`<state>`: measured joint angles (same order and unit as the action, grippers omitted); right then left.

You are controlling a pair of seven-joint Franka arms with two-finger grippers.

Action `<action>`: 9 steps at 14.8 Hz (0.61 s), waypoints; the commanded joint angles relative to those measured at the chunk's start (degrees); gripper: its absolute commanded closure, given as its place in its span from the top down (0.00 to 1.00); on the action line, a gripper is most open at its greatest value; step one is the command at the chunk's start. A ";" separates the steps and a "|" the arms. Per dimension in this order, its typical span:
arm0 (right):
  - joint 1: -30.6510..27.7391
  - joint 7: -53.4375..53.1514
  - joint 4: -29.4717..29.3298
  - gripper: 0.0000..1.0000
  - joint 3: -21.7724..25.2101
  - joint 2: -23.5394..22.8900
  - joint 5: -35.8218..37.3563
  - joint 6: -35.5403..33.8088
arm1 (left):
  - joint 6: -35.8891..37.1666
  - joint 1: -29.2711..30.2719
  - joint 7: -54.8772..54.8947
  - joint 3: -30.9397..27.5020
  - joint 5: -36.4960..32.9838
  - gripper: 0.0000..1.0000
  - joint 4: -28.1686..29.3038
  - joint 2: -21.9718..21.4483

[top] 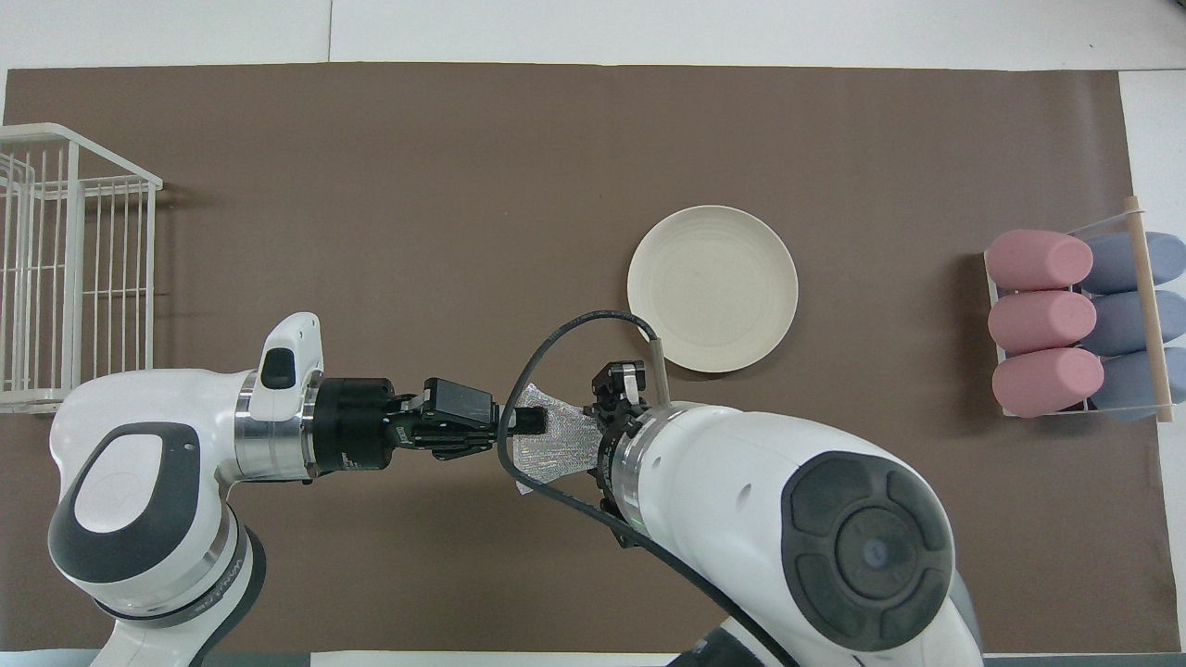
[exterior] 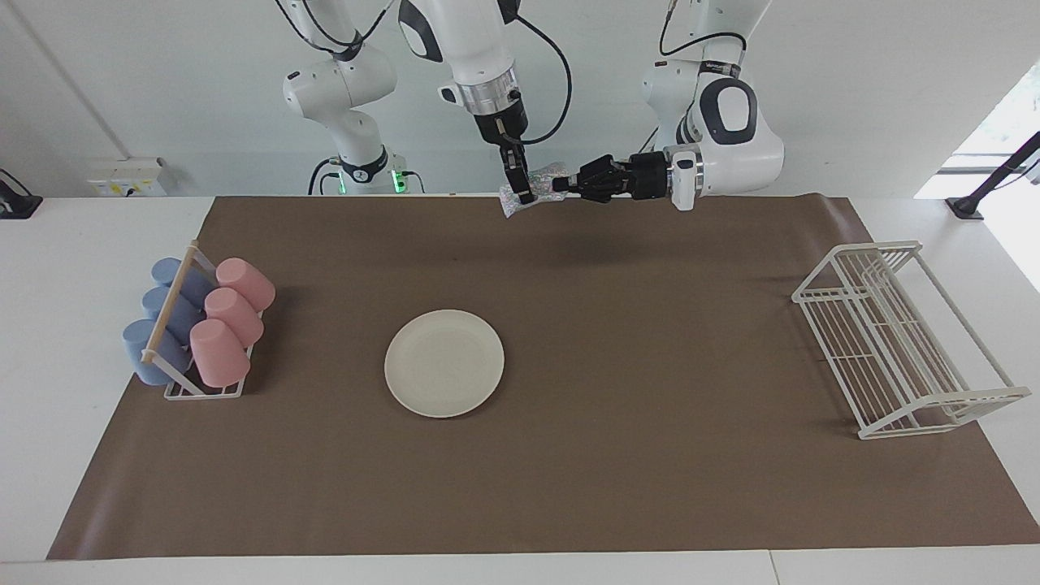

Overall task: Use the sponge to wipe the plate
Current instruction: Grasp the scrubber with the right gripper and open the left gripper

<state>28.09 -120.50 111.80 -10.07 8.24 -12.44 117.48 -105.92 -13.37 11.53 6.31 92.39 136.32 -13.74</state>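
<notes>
The cream-white plate (exterior: pixel 444 363) (top: pixel 712 288) lies flat on the brown mat, around mid-table, with nothing on it. The glittery silver sponge (exterior: pixel 543 173) (top: pixel 556 445) hangs in the air over the mat. My left gripper (exterior: pixel 559 184) (top: pixel 533 421) reaches in level and is shut on one end of it. My right gripper (exterior: pixel 522 193) comes down from above onto the sponge's other end. In the overhead view its own wrist (top: pixel 639 445) hides it.
A rack of pink and blue cups (exterior: pixel 195 329) (top: pixel 1075 320) stands at the right arm's end of the mat. A white wire dish rack (exterior: pixel 902 337) (top: pixel 74 269) stands at the left arm's end.
</notes>
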 commanded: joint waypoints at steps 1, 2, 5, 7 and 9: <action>-0.05 -0.35 1.67 0.00 -0.04 1.34 -1.27 1.35 | -0.25 -0.87 1.21 -0.69 1.30 0.00 1.58 -1.29; -0.05 -0.44 1.67 0.00 -0.04 1.26 -1.27 1.35 | -0.25 -0.96 1.21 -0.69 1.39 0.00 1.58 -1.29; -0.05 -0.53 1.67 0.00 -0.04 1.26 -1.27 1.35 | -0.25 -1.04 1.30 -0.69 1.30 0.00 1.49 -1.29; -0.05 -0.53 1.67 0.00 -0.04 1.26 -1.27 1.35 | -0.78 -1.13 1.30 -0.51 1.30 0.14 1.14 -1.29; -0.14 -0.35 1.58 0.00 -0.04 1.26 -1.27 1.26 | -0.96 -1.13 0.69 -0.25 1.21 1.00 1.14 -1.73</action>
<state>28.10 -120.50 111.85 -10.07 8.24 -12.45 117.80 -105.89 -13.41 11.76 6.47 92.42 136.36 -13.82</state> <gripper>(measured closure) 0.903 0.784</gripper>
